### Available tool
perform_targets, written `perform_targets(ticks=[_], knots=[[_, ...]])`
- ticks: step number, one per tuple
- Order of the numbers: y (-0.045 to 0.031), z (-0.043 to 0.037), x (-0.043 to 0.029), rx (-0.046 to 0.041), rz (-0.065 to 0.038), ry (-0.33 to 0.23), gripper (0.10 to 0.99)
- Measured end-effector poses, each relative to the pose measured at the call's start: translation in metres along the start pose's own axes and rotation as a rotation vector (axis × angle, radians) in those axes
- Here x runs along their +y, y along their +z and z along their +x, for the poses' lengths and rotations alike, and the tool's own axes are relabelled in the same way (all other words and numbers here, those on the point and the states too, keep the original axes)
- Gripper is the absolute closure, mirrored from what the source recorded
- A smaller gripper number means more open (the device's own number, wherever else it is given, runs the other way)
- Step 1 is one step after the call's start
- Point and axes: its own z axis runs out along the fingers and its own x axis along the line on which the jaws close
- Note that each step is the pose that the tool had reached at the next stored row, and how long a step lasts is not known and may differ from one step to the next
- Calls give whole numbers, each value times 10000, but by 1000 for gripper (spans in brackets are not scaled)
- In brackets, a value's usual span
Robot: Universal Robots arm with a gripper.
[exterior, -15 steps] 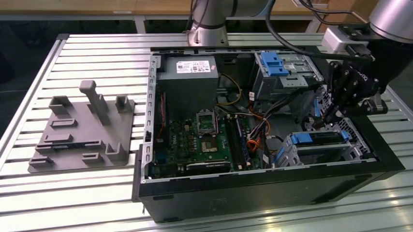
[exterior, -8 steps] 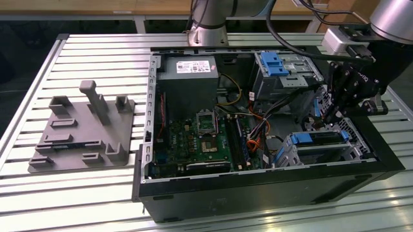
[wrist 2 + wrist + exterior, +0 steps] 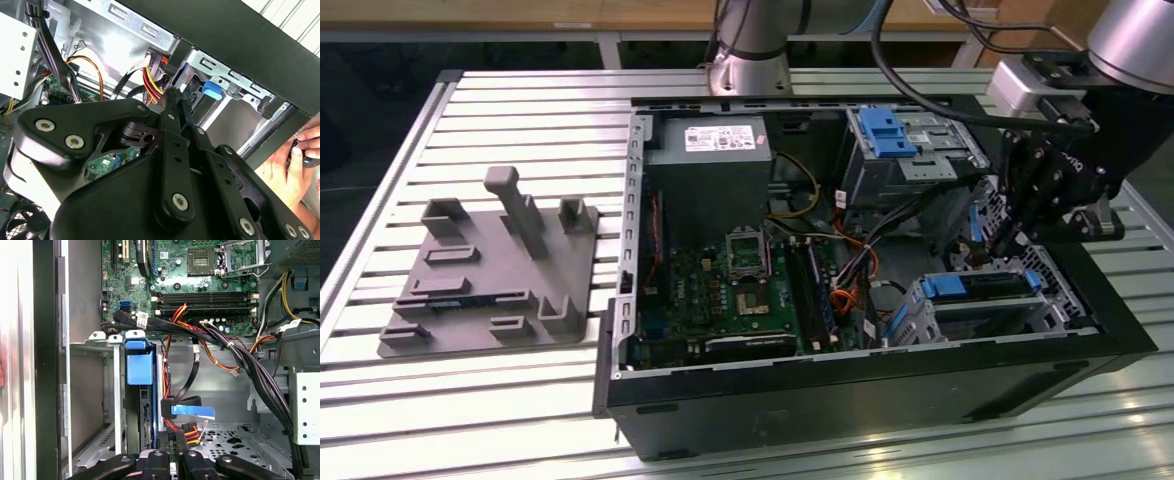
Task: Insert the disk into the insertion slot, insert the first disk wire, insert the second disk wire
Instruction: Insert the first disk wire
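Your gripper (image 3: pixel 172 449) pinches narrowly on the disk wire (image 3: pixel 191 432) beside the disk (image 3: pixel 137 371); come in skewed and you jam the plug or snag the cable bundle (image 3: pixel 250 365)

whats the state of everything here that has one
case: open, side panel off
disk: seated in slot
gripper: shut, tips at red-yellow wires
blue-tabbed cable: hangs loose beside disk
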Motion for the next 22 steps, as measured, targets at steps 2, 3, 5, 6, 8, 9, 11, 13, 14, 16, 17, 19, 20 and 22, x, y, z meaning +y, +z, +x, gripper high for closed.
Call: perform_targets(ticks=[2,3,5,6,8,9,11,13,14,16,17,19,20,22], knots=[[1,16,3,-1,0,17,918],[2,23,6,-1,-1,28,918],[2,40,8,0,-2,50,918],[5,88,8,-1,-4,72,918],[7,116,7,-1,-4,74,918],[8,126,7,-1,-4,74,918],[9,136,7,-1,-4,78,918],[11,138,9,-2,-4,91,918],[12,140,11,-1,-5,100,918],[14,143,14,-1,-6,122,918],[15,146,15,-1,-7,134,918],[17,151,17,-1,-8,161,918],[18,153,17,-1,-8,172,918],[22,156,17,-2,-9,180,918]])
